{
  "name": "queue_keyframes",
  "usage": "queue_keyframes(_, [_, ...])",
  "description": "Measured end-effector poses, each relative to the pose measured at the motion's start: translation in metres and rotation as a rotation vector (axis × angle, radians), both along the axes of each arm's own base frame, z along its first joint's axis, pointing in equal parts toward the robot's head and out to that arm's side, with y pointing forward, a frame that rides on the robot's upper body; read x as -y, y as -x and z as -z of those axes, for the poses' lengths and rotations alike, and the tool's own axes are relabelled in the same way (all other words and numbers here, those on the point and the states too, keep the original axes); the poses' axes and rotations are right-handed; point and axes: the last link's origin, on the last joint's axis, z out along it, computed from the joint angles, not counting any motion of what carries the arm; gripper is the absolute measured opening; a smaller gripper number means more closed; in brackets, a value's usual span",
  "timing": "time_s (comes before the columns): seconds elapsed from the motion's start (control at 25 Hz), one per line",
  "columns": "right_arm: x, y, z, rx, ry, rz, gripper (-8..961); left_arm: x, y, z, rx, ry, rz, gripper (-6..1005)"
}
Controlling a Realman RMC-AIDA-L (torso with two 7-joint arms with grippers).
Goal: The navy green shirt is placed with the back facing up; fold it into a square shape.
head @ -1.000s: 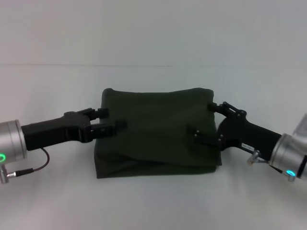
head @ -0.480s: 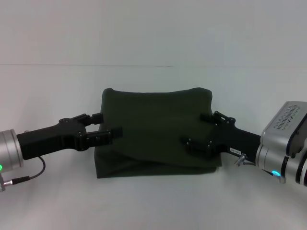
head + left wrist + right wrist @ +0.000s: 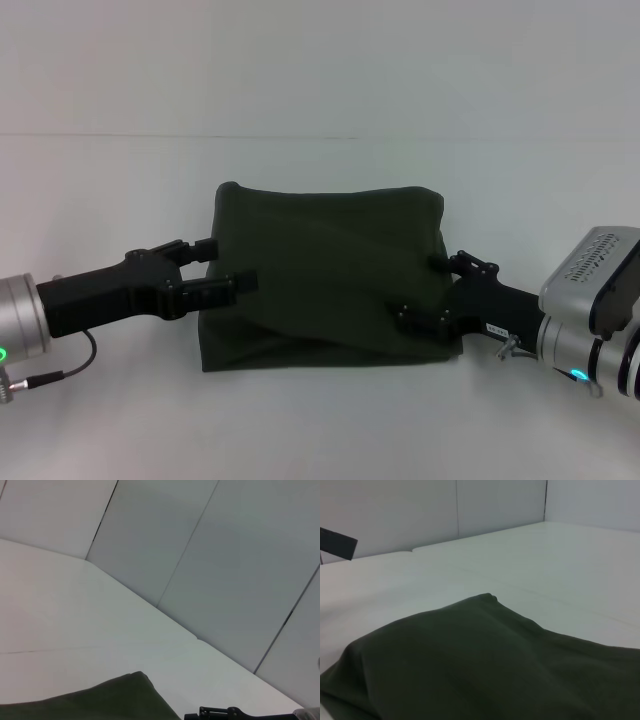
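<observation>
The navy green shirt (image 3: 325, 275) lies at the centre of the white table (image 3: 320, 420) as a compact, roughly square stack of folded layers, the upper layer skewed so a lower layer shows along the edge at 6 o'clock. It looks like soft, limp cotton: light, not fragile, and inclined to sag, crease or slide layer over layer when dragged, so a hold probably works best as a pinch through all layers at an edge or corner, taken on both sides at once. The left gripper (image 3: 222, 267) sits at the shirt's 9 o'clock edge with its two fingers spread apart and nothing held between them. The right gripper (image 3: 437, 292) sits at about 4 o'clock on the stack's side, fingers likewise parted, resting on or just above the cloth without clamping it. The table is smooth, matte and pale, likely offering little friction, and plain grey wall panels (image 3: 225, 555) rise behind its far edge.
</observation>
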Motion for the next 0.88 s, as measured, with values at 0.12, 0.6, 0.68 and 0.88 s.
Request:
queue_keyframes(0.12, [0.0,-0.001,0.0,0.0,0.0,0.003,945,0.001,0.001,0.001,-0.005,0.002,0.004,961])
queue_keyframes(0.6, [0.047,-0.003,-0.033,-0.222,-0.03,-0.174,945,0.018,0.006,0.008,-0.055,-0.007,0.115,960])
queue_keyframes(0.68, [0.061,-0.006,-0.036,-0.243,-0.04,-0.21,945,0.021,0.007,0.009,-0.062,-0.007,0.13,960])
queue_keyframes(0.88, [0.089,-0.02,-0.036,-0.258,-0.038,-0.203,945,0.034,0.017,0.018,-0.104,0.001,0.168,961])
